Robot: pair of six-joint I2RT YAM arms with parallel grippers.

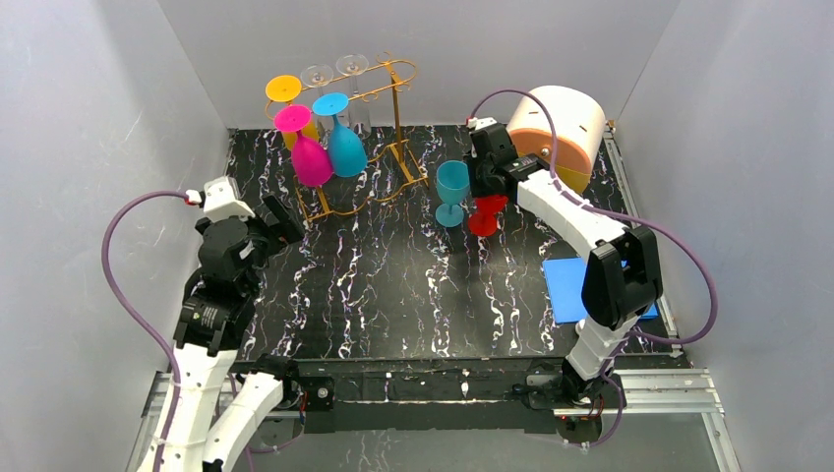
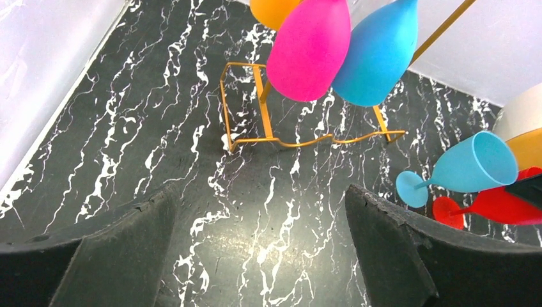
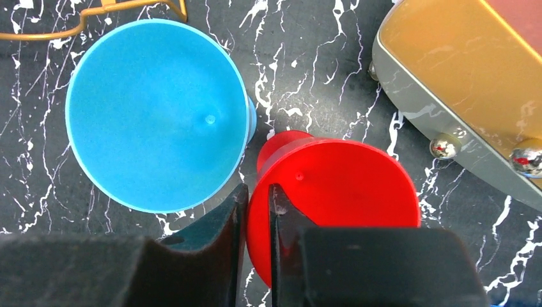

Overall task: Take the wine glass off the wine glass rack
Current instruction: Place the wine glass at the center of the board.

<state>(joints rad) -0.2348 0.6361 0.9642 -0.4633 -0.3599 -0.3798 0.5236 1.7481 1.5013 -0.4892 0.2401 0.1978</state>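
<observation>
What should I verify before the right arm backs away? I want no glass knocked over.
1. Red glass upright on the table: ok.
2. Right gripper clear of the red rim: not ok, it straddles the rim.
3. Grip on the rim released: ok.
4. Gap to the light blue glass: cannot tell, the two stand very close.
5. Left gripper open and empty: ok.
6. Pink glass hanging on the wine glass rack: ok.

The red glass (image 1: pixel 489 206) stands at the right gripper's (image 1: pixel 485 189) fingertips, with a blue glass (image 1: pixel 452 192) just left of them. The rack (image 1: pixel 397 108) stands beyond the left gripper's (image 1: pixel 285 221) spread fingers.
</observation>
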